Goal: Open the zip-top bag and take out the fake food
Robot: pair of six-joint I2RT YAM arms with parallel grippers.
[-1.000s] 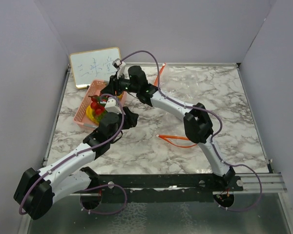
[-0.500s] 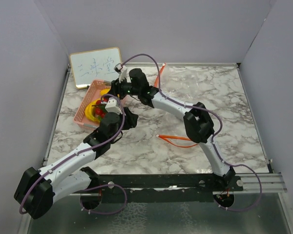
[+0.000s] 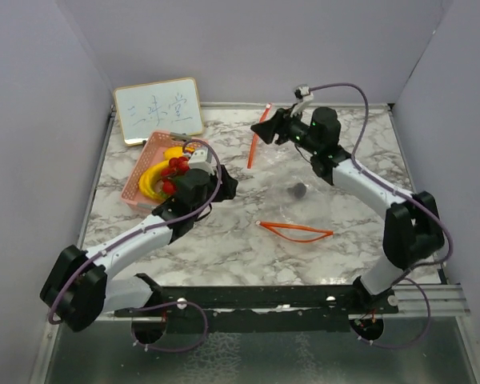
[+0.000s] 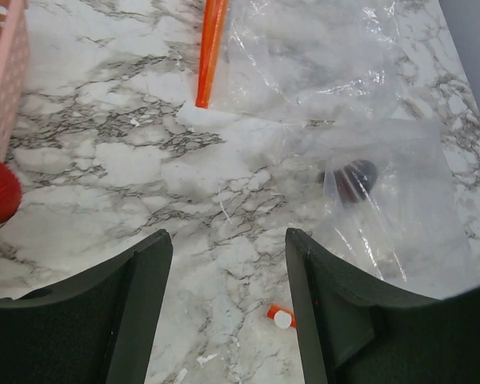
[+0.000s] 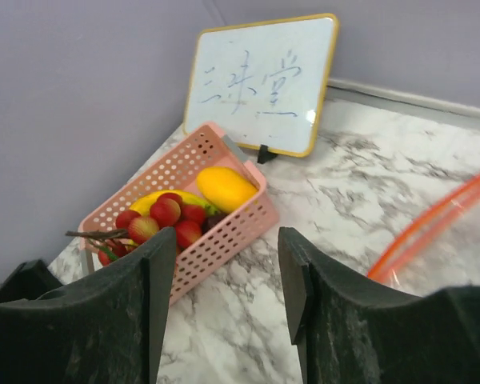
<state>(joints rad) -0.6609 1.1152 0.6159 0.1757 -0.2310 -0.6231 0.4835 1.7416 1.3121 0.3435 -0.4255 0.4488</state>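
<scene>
Fruit mostly in pink basket (image 5: 224, 232): banana (image 5: 156, 200), lemon (image 5: 226, 188), berries (image 5: 168, 214). Dark purple piece (image 4: 354, 178) lies inside clear bag (image 4: 408, 216) on counter (image 4: 144, 160). Left claw (image 4: 228, 296) and right claw (image 5: 224, 296) both part-open, empty. Suggest pinning bag's far end, then pinching the piece alone.

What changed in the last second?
The right tool pulled back from over the pink basket toward the far right, now open and empty. The lemon lies in the basket. The left tool edged forward, open. Basket and whiteboard stayed.

The whiteboard (image 5: 260, 84) bears handwritten characters, seemingly 三味堂.
</scene>
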